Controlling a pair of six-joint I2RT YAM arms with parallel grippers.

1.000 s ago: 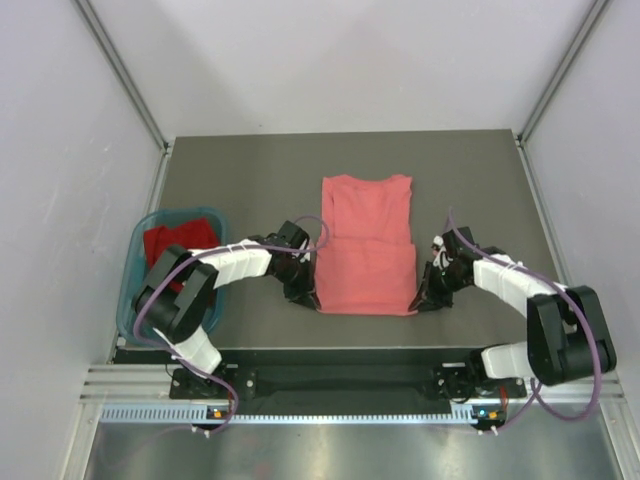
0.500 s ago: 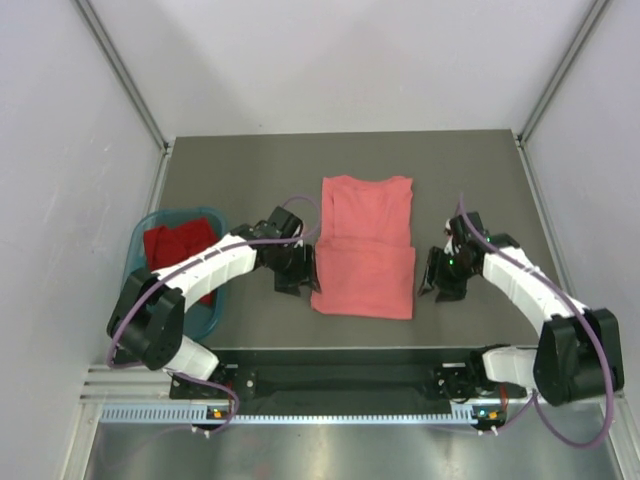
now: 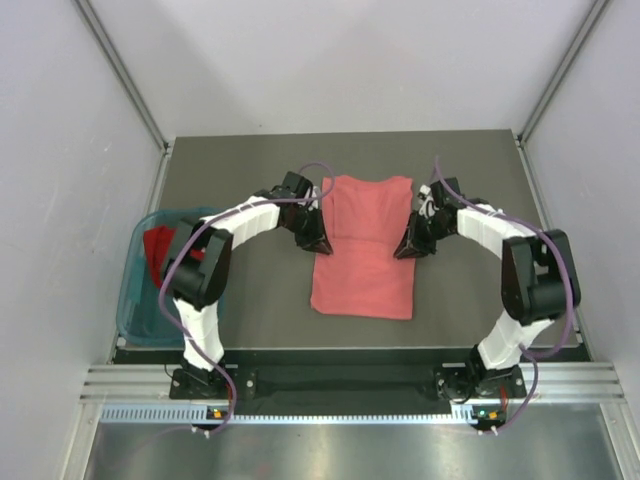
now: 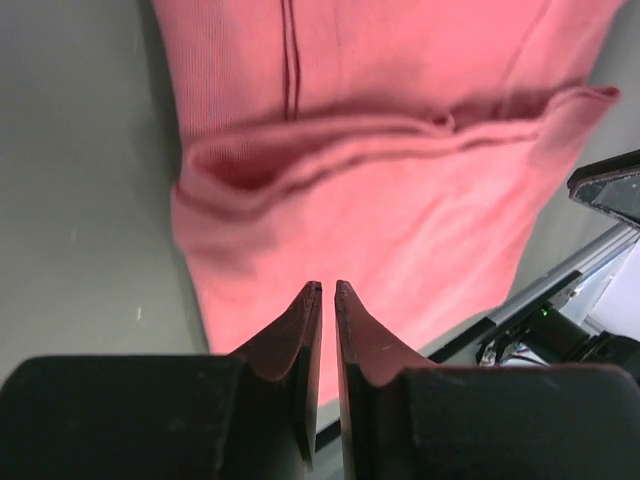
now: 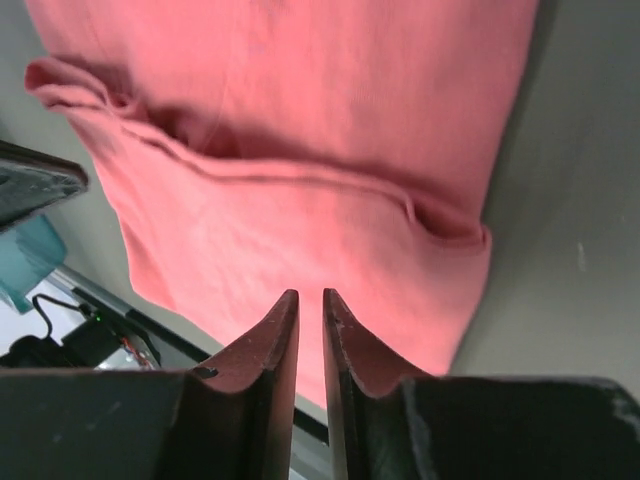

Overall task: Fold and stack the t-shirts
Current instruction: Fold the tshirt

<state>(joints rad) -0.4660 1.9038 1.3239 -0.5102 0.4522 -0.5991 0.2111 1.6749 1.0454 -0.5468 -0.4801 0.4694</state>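
The salmon-pink t-shirt (image 3: 365, 245) lies flat mid-table, its near half doubled over with a fold edge across the middle (image 4: 400, 200) (image 5: 300, 200). My left gripper (image 3: 318, 243) (image 4: 327, 287) hovers at the shirt's left side by that fold. Its jaws are narrowed to a thin slit with nothing between them. My right gripper (image 3: 405, 250) (image 5: 309, 293) mirrors it at the right side, also a thin empty slit. The deep red t-shirt (image 3: 160, 245) lies bunched in the teal basket (image 3: 135, 290), partly hidden by the left arm.
The basket stands at the table's left near corner. Grey walls enclose the table on three sides. The metal frame rail runs along the near edge. Each wrist view shows the opposite gripper at its border: right gripper (image 4: 610, 185), left gripper (image 5: 35, 185).
Both grippers left the shirt's near corners and moved away from me to its mid sides. Their jaws opened, then narrowed again. The shirt's near edge has settled flat.
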